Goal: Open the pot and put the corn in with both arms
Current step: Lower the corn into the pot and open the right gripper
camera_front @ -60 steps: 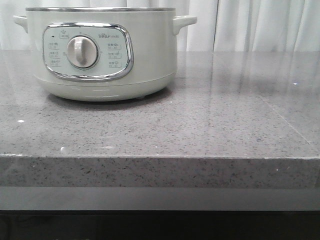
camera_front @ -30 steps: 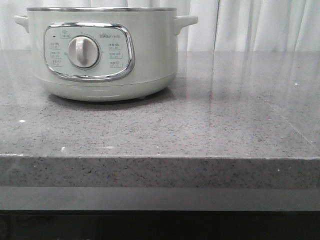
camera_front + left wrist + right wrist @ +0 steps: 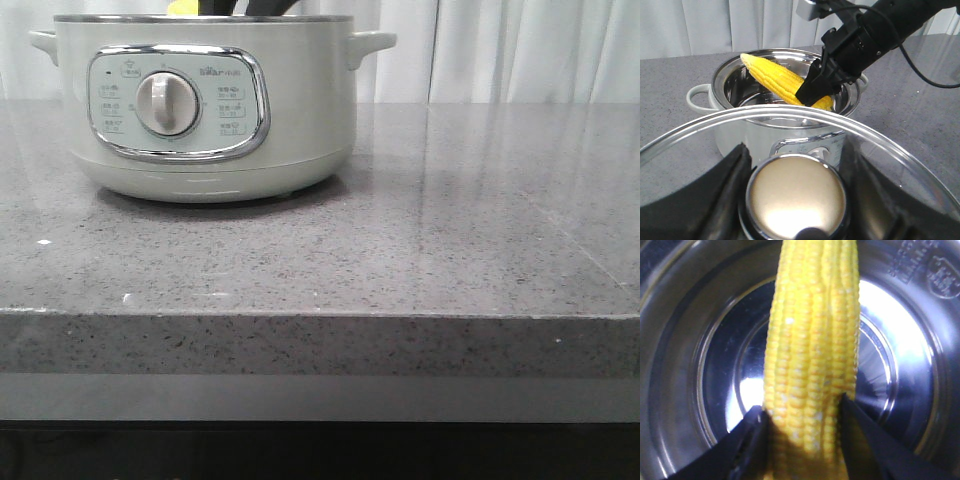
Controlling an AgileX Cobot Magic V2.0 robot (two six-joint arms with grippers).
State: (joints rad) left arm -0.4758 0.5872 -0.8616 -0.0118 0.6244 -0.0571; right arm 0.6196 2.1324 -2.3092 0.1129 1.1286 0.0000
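The pot (image 3: 205,105) stands open at the counter's back left, its steel bowl (image 3: 910,365) bare inside. My right gripper (image 3: 815,90) is shut on the yellow corn (image 3: 772,77) and holds it slanted over the pot's mouth, tip up. In the right wrist view the corn (image 3: 812,355) runs between that gripper's (image 3: 802,415) black fingers, above the bowl's floor. From the front, only a yellow bit (image 3: 185,7) and dark fingers (image 3: 265,8) show over the rim. My left gripper (image 3: 794,165) is shut on the golden knob (image 3: 796,197) of the glass lid (image 3: 790,109), held off the pot, nearer the camera.
The grey speckled stone counter (image 3: 400,250) stretches right of the pot and ends in a thick front edge (image 3: 320,345). White curtains (image 3: 500,50) hang behind. A black cable (image 3: 927,72) trails from the right arm over the counter.
In the front view the corn's yellow end and the right gripper's dark fingers have come into sight above the pot's rim, where nothing showed before. The pot stays put.
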